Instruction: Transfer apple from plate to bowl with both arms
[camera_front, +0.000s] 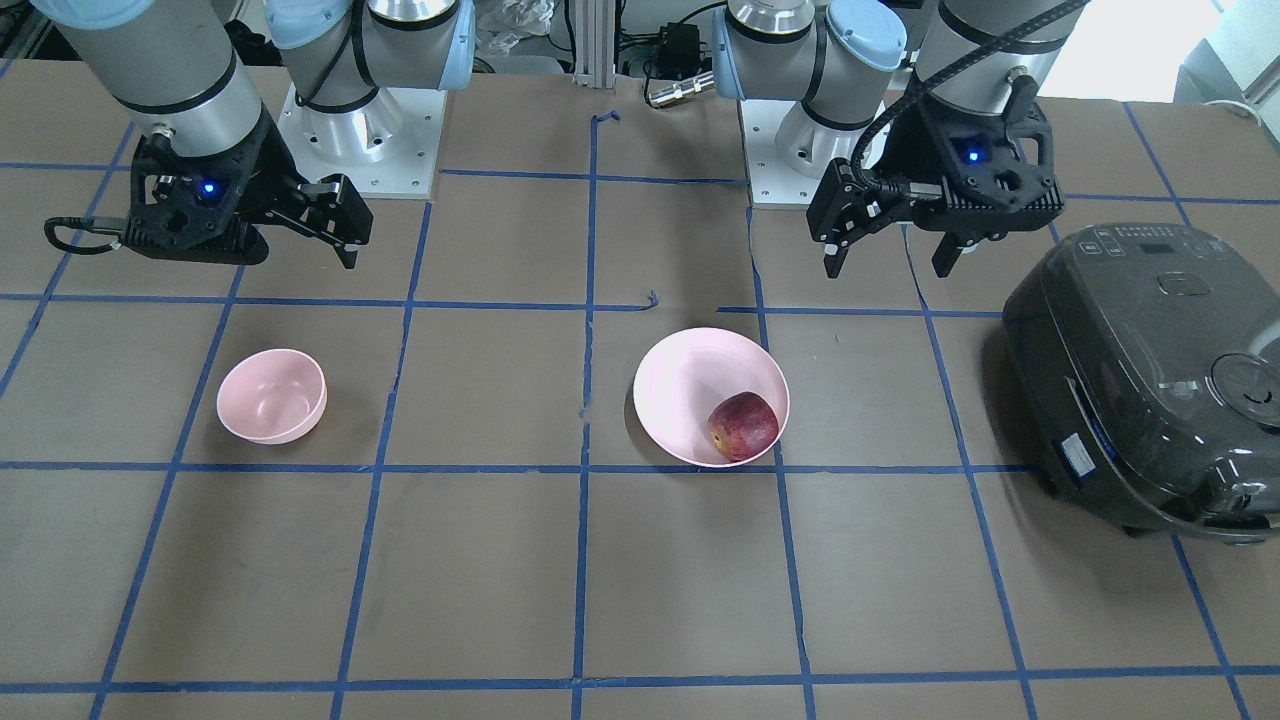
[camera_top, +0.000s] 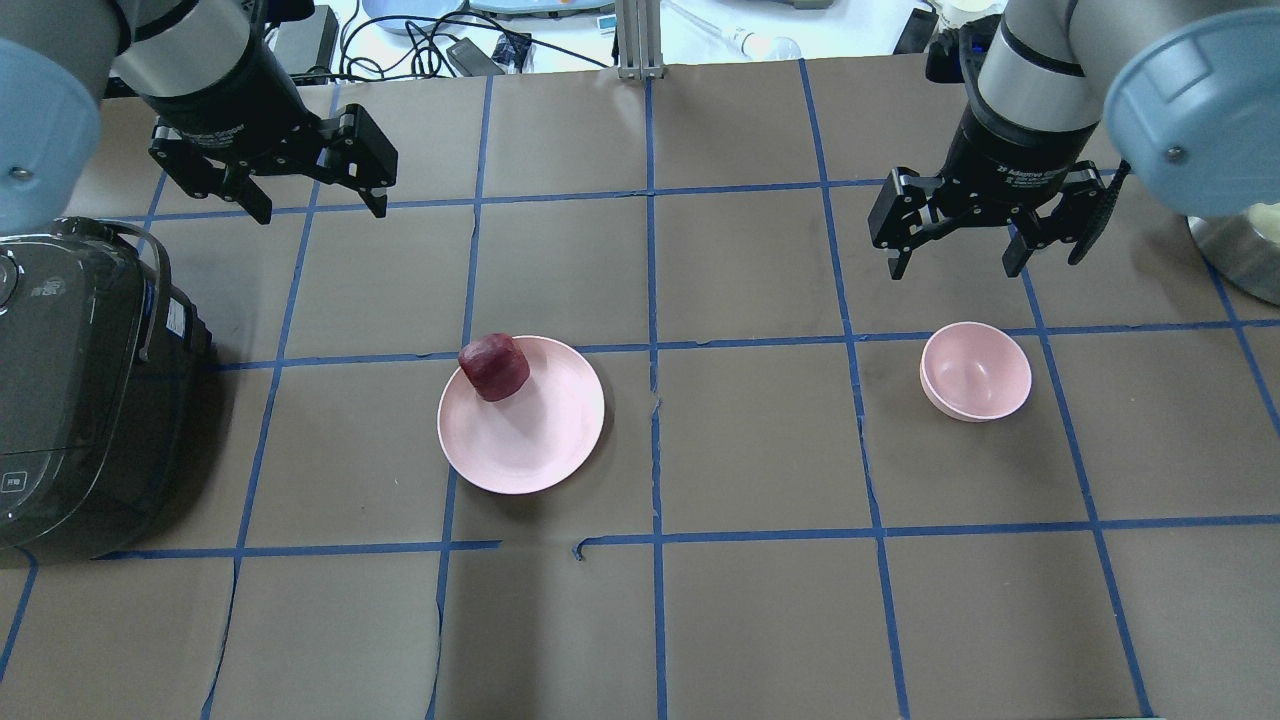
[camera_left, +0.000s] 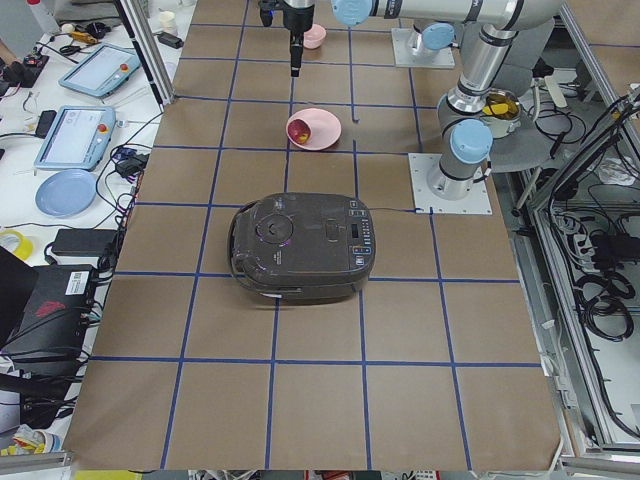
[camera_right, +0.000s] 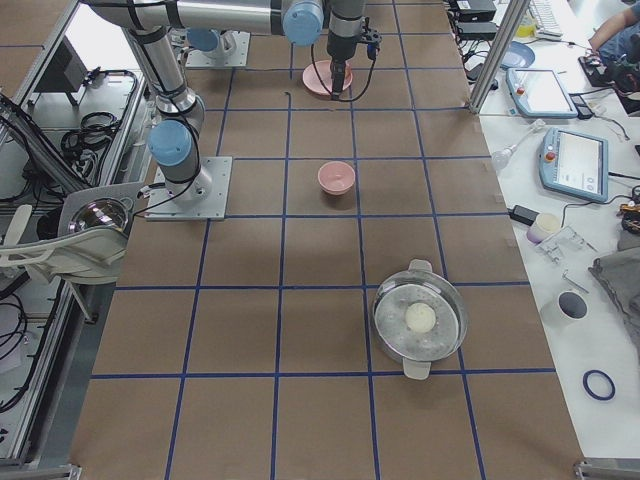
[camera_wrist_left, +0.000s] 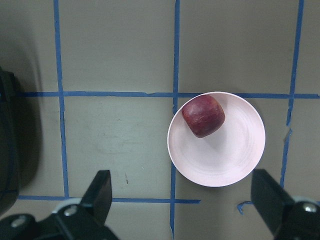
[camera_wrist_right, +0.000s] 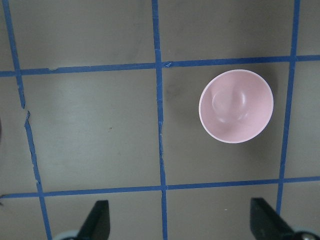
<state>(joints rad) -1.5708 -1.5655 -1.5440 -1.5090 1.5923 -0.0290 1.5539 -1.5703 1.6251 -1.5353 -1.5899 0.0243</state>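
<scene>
The dark red apple (camera_top: 494, 366) lies on the wide pink plate (camera_top: 530, 440), near the plate's edge toward the rice cooker; it also shows in the left wrist view (camera_wrist_left: 203, 116) and the front view (camera_front: 743, 426). The small pink bowl (camera_top: 975, 371) stands empty on the robot's right side, also in the right wrist view (camera_wrist_right: 236, 106). My left gripper (camera_top: 320, 205) is open and empty, raised above the table, apart from the plate. My right gripper (camera_top: 952, 265) is open and empty, raised near the bowl.
A dark rice cooker (camera_top: 80, 400) with its lid shut stands at the robot's left, beside the plate. A steel pot (camera_right: 420, 318) stands at the robot's far right. Blue tape lines grid the brown table.
</scene>
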